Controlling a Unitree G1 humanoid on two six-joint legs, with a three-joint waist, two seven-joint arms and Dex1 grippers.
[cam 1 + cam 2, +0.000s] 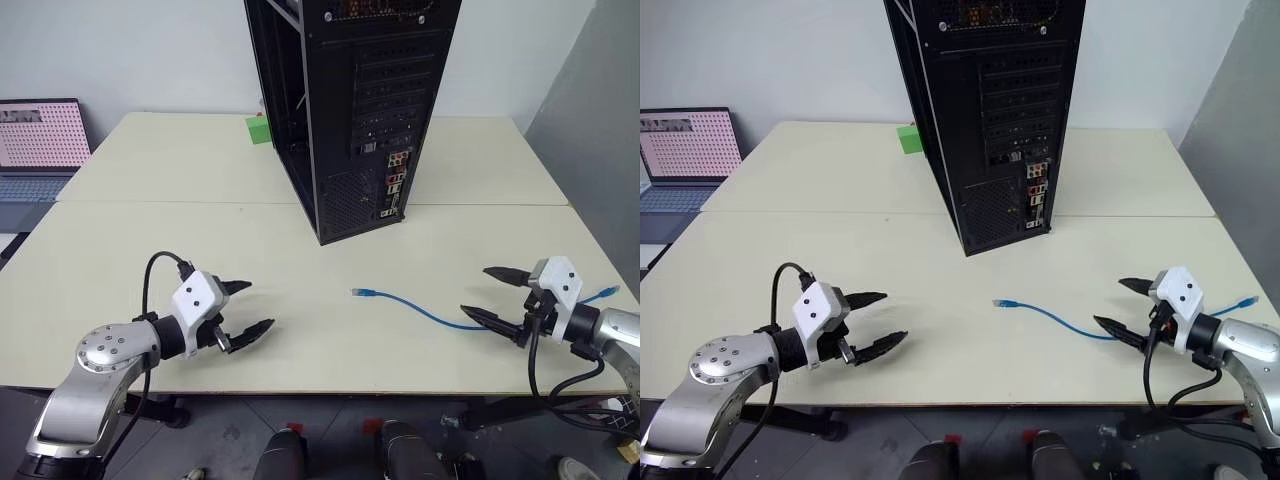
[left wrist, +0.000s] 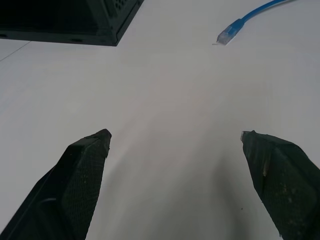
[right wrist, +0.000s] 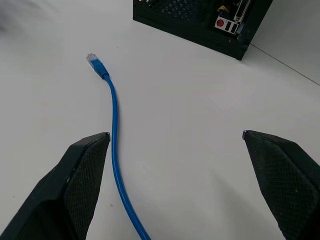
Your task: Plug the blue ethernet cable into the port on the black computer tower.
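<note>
The thin light-blue ethernet cable (image 1: 430, 313) is lying loose on the cream tabletop (image 1: 200, 220), in the near-right part, running from mid-table out toward the right edge. One blue-booted plug (image 1: 362, 293) is sitting free near the middle of the near half, pointing left; the other end (image 1: 607, 293) is showing past the right arm at the right edge. Nothing is gripping the cable.

The tall black metal computer tower (image 1: 350, 110) is standing upright at the middle of the tabletop, toward the far side, with its back panel facing the near edge: slot covers up top, perforated grille lower down, and the small colourful connector cluster (image 1: 395, 185) at the lower right of the panel. I can't make out the individual port at this size. The plug is lying well apart from the tower, nearer the front edge.

The right gripper (image 1: 492, 295) is hovering just above the cable's middle stretch near the front-right corner, its black fingers spread wide, holding nothing; the cable is passing under and beside one finger (image 3: 75, 185).

The left gripper (image 1: 250, 307) is hanging over the bare near-left tabletop, fingers likewise spread wide and holding nothing, well apart from the plug.

A small green block (image 1: 259, 129) is sitting on the far side just left of the tower. An open laptop (image 1: 38, 145) is standing off the far-left corner.
</note>
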